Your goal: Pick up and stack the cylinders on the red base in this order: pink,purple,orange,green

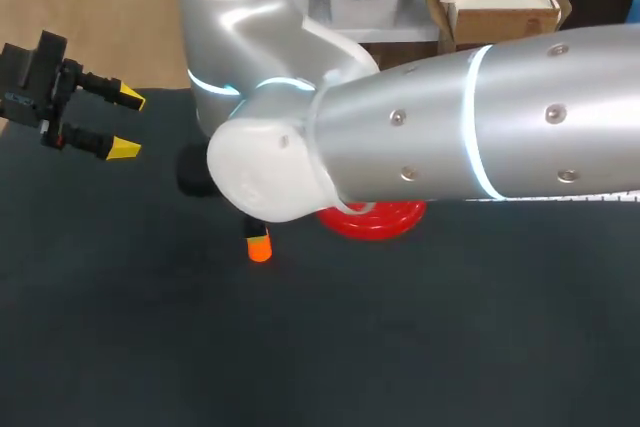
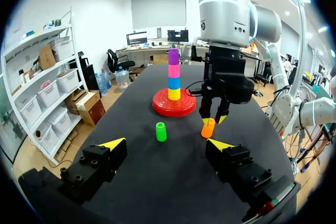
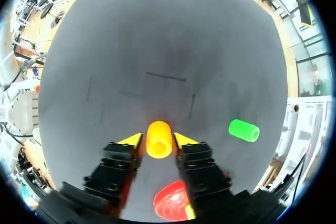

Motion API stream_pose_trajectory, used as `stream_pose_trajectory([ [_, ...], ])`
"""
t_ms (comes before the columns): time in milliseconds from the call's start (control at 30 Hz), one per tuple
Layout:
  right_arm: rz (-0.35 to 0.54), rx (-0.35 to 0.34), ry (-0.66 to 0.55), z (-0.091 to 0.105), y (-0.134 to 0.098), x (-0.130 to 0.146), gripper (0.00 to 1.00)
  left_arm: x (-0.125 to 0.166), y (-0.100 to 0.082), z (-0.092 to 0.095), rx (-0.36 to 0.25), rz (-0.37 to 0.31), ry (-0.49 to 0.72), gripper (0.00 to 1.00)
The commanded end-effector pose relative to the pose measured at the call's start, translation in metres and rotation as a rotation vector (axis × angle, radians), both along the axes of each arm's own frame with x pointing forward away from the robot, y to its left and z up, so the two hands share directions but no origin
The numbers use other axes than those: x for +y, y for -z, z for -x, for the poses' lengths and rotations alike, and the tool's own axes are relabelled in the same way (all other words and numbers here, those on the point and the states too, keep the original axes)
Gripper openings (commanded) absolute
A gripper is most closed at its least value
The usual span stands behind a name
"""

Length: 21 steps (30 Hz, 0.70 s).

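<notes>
- The right pincer (image 3: pixel 158 141) is closed on the orange cylinder (image 3: pixel 158 139); one yellow tip lies against each side of it, and the cylinder stands upright on the dark tabletop (image 3: pixel 157 51)
- In the left wrist view the same cylinder sits low between those fingers, just in front of the red base (image 2: pixel 160 109); the two are near but not touching
- The green cylinder (image 2: pixel 160 131) stands upright beside the orange one with a clear gap between them; nothing holds it
- On the red base four pieces are stacked on the peg; from the bottom they are a yellow cylinder (image 2: pixel 174 94), a blue cylinder (image 2: pixel 174 83), the pink cylinder (image 2: pixel 174 70) and the purple cylinder (image 2: pixel 174 56) on top
- The right arm (image 1: pixel 480 117) comes in from the right in the head view and reaches past the middle; it hides most of the base and the stack there
- The left pincer (image 1: pixel 125 123) is held wide open and grips nothing; it hangs near the tabletop's far left corner, well apart from the cylinders and facing them
</notes>
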State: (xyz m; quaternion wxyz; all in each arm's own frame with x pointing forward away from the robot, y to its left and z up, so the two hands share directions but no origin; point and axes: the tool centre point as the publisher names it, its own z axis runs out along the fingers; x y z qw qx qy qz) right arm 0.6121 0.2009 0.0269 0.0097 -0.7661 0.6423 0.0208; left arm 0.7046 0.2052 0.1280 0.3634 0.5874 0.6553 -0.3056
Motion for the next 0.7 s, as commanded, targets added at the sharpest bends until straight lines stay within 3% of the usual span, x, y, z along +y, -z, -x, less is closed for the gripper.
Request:
stream_pose_trajectory([
  [33, -0.008, -0.026, 0.007, -0.001, -0.009, -0.002, 0.00, 0.001, 0.001, 0.001, -0.003, 0.002, 0.000, 1.00],
  [200, -0.033, -0.086, 0.025, -0.007, -0.044, -0.010, 0.00, 0.001, 0.001, 0.001, -0.003, 0.002, 0.000, 1.00],
  [367, -0.054, -0.124, 0.019, -0.025, -0.104, -0.031, 0.00, 0.001, 0.001, 0.001, -0.003, 0.002, 0.000, 1.00],
  [567, -0.038, -0.137, -0.004, -0.053, -0.183, -0.074, 0.00, 0.001, 0.001, 0.001, -0.003, 0.002, 0.000, 1.00],
  [700, 0.011, -0.134, 0.037, -0.070, -0.215, -0.108, 0.00, 0.001, 0.001, 0.001, -0.003, 0.002, 0.000, 1.00],
])
